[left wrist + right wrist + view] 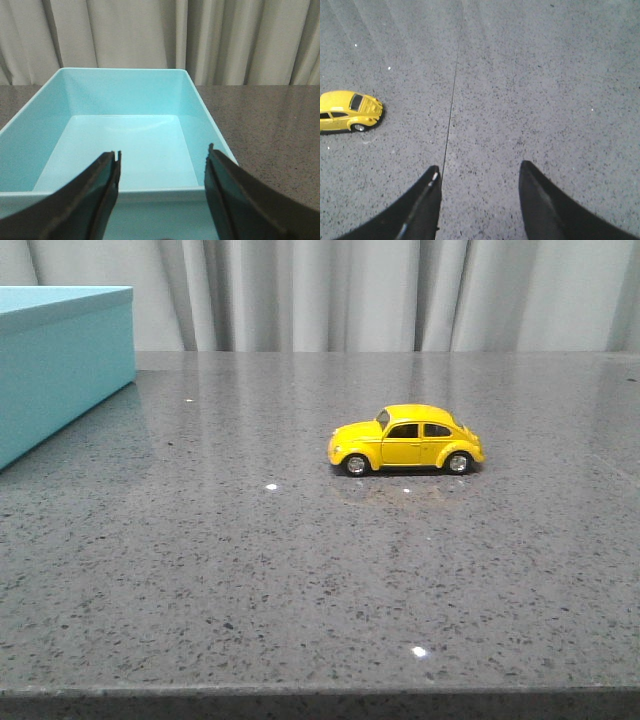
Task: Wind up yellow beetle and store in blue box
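The yellow beetle (405,439) stands on its wheels on the grey speckled table, right of centre, nose pointing left. It also shows in the right wrist view (349,111), off to the side of the fingers. The blue box (55,360) stands at the far left, open on top. In the left wrist view its empty inside (122,145) lies just beyond my left gripper (162,157), which is open and empty. My right gripper (480,172) is open and empty above bare table, apart from the car. Neither gripper shows in the front view.
The grey speckled table (300,570) has its front edge at the bottom of the front view. A thin seam (451,105) runs across the tabletop in the right wrist view. Grey curtains (380,290) hang behind the table.
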Controlling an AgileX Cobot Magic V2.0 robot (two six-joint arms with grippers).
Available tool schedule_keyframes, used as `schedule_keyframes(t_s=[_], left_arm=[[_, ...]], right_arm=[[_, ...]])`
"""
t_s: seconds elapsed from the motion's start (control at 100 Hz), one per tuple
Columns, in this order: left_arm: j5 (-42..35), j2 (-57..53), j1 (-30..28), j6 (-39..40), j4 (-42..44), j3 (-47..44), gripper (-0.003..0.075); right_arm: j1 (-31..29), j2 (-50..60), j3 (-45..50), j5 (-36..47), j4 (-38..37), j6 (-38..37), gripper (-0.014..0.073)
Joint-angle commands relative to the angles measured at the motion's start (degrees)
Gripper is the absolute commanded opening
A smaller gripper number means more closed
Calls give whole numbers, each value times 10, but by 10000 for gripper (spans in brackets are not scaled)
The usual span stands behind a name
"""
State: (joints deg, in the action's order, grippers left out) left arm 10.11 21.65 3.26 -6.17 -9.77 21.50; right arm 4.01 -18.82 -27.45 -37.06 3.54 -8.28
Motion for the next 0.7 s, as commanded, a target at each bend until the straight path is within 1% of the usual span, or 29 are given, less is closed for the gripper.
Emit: schedule_keyframes(t_s=[0.0, 0.07, 0.2, 0.32, 0.39, 0.5, 0.69], left_arm=[[-58, 16, 5, 1, -6, 21, 386], [-67, 19, 5, 1, -6, 21, 386], [-79, 19, 5, 1, -6, 21, 386], [-81, 19, 5, 1, -10, 21, 386], [-81, 19, 5, 1, -10, 21, 386], [-82, 19, 5, 1, -10, 21, 386], [-82, 19, 5, 1, -10, 21, 386]], right_arm=[[-3, -18, -21, 62, 1, 0, 392], [-3, -18, -18, 89, 1, 0, 392], [-3, -18, -18, 100, 1, 0, 392], [-3, -19, -18, 147, 2, -1, 391], [-3, -26, -23, 153, 9, -1, 391], [-3, -57, -50, 118, 20, -1, 391], [-3, -154, -122, 53, 37, -1, 391]])
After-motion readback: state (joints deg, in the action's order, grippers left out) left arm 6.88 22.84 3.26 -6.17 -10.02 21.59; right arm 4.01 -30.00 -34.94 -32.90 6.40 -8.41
